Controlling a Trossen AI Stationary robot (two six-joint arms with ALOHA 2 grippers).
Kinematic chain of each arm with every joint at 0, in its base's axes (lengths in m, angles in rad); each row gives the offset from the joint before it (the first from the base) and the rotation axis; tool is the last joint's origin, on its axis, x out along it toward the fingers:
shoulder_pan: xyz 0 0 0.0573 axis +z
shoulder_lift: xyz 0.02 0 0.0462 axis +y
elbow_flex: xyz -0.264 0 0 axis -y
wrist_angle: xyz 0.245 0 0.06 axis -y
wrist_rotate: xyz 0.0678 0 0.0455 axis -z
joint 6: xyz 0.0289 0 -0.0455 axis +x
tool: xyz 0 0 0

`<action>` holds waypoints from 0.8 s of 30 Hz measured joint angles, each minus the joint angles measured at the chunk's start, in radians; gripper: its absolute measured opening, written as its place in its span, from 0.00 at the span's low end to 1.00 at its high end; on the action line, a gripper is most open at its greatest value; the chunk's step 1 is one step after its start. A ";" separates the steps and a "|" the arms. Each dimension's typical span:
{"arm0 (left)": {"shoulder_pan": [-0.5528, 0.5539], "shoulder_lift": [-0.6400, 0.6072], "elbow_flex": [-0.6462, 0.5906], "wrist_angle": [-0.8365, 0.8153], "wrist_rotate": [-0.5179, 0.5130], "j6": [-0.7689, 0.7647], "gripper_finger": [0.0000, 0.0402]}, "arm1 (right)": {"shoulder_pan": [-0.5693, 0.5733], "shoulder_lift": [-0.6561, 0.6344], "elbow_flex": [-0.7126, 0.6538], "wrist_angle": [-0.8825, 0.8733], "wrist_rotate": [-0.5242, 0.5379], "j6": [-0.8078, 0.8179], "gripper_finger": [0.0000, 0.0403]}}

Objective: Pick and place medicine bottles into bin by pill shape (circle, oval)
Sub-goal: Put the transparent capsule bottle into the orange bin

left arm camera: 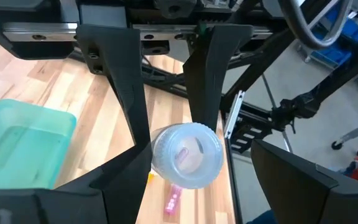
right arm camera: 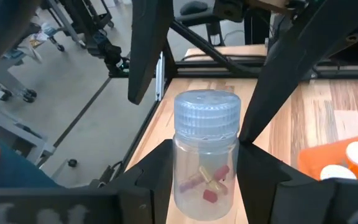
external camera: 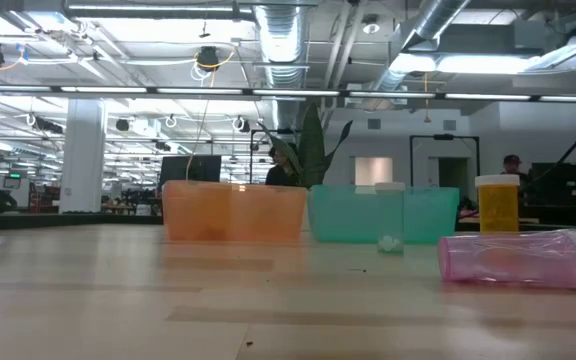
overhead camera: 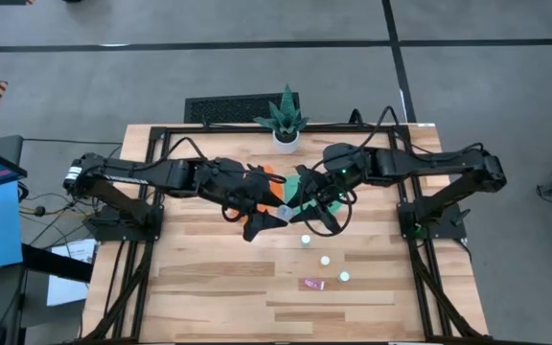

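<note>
Clear bottle [right arm camera: 205, 158] sits clamped upright between the right gripper [right arm camera: 207, 180] jaws, presumably for inspecting pill shape, while the left gripper [left arm camera: 179, 168] jaws are open around the same bottle [left arm camera: 187, 154].

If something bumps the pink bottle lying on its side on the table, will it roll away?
Probably. The pink bottle is round and lies on its side on the flat wooden table, so a nudge across it should set it rolling. It looks see-through and mostly empty, so it is likely light and easy to shove. It would stop at the teal bin if it went that way.
</note>
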 joint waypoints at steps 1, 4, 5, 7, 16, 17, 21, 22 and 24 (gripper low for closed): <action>0.000 0.001 0.000 -0.008 0.000 0.001 0.68 | 0.000 0.006 0.000 0.000 0.000 0.000 0.40; 0.000 0.006 0.000 -0.018 0.000 0.009 0.68 | 0.000 0.009 0.000 -0.008 0.000 0.000 0.39; 0.000 0.008 0.000 -0.023 -0.002 0.011 0.68 | 0.000 0.011 0.000 -0.011 0.001 0.000 0.39; 0.000 0.008 0.000 -0.054 -0.002 0.011 0.68 | 0.003 0.027 0.000 -0.003 0.002 0.000 0.39; 0.000 0.011 0.000 -0.095 -0.007 0.006 0.64 | 0.007 0.049 0.001 -0.007 0.004 0.023 0.39; 0.000 0.008 0.000 -0.107 -0.006 0.005 0.63 | 0.007 0.054 0.002 0.000 0.004 0.023 0.39; 0.000 0.015 -0.003 -0.144 -0.032 -0.005 0.61 | 0.010 0.056 0.004 0.005 -0.001 0.022 0.39; 0.000 0.014 -0.003 -0.144 -0.029 -0.005 0.62 | 0.011 0.057 0.004 0.004 -0.003 0.022 0.39; 0.001 0.012 -0.003 -0.135 -0.010 -0.005 0.64 | 0.013 0.058 0.004 0.000 -0.002 0.023 0.40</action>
